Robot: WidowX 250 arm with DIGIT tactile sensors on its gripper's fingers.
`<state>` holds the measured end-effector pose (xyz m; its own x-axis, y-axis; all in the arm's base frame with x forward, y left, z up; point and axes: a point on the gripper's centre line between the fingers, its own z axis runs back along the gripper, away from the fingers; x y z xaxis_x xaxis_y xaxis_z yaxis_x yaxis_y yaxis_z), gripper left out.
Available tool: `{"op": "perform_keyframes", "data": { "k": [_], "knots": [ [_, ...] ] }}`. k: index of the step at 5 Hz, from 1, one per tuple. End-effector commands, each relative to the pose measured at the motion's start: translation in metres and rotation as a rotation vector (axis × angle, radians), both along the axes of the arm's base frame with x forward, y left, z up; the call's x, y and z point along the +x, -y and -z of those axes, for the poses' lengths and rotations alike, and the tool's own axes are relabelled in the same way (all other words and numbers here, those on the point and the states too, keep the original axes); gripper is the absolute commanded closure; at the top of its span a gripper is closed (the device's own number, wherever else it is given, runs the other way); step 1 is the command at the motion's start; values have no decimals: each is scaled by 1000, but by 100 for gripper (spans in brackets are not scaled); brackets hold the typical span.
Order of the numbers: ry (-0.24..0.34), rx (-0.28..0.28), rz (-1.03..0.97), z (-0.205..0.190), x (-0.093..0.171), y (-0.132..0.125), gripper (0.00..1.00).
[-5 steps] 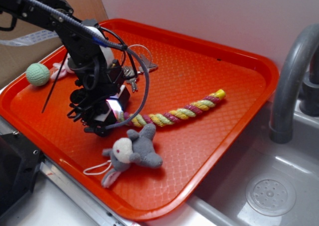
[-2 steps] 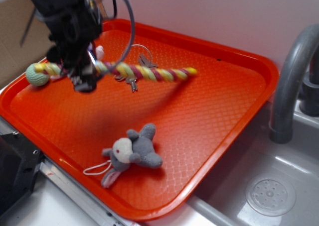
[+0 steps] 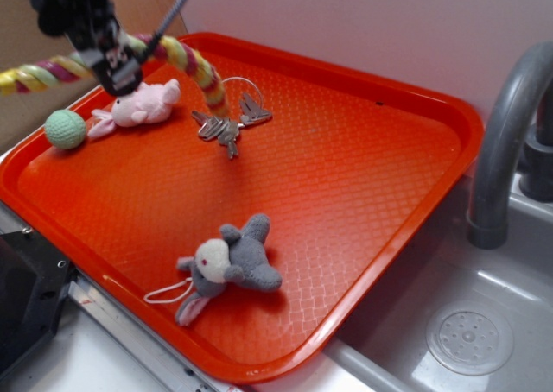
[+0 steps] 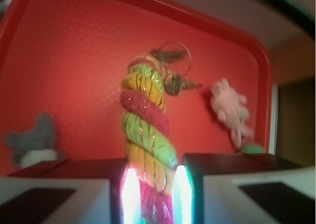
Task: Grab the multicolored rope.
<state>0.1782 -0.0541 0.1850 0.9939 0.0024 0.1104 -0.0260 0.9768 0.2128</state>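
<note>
Nearest the wrist camera, the gripper [image 4: 153, 194] was clamped on the multicolored rope [image 4: 146, 140], its two fingers pressing the twisted yellow, pink and green strands from either side. From that grip the rope ran away over the orange tray [image 4: 74, 51], its far end appearing in front of the bunch of keys [image 4: 170, 68] (whether they touched could not be told). In the exterior view the gripper [image 3: 117, 64] was raised over the tray's far left corner, with the rope [image 3: 186, 60] lifted clear of the tray floor: one end stuck out left past the tray edge, the other drooped right toward the keys [image 3: 226, 124]. A grey plush toy [image 3: 232, 261] lay near the tray's [image 3: 346, 150] front edge. Farther back, beneath the gripper, lay a pink plush toy [image 3: 143, 104] with a green knitted ball [image 3: 66, 129] beside it. A grey faucet [image 3: 505, 142] rose over the sink [image 3: 467, 331] to the right.
</note>
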Motion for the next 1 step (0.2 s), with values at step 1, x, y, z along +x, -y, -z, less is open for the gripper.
{"op": "perform_keyframes", "data": {
  "k": [1],
  "knots": [
    [2,-83,-496,-24,27,-2,100]
  ]
}}
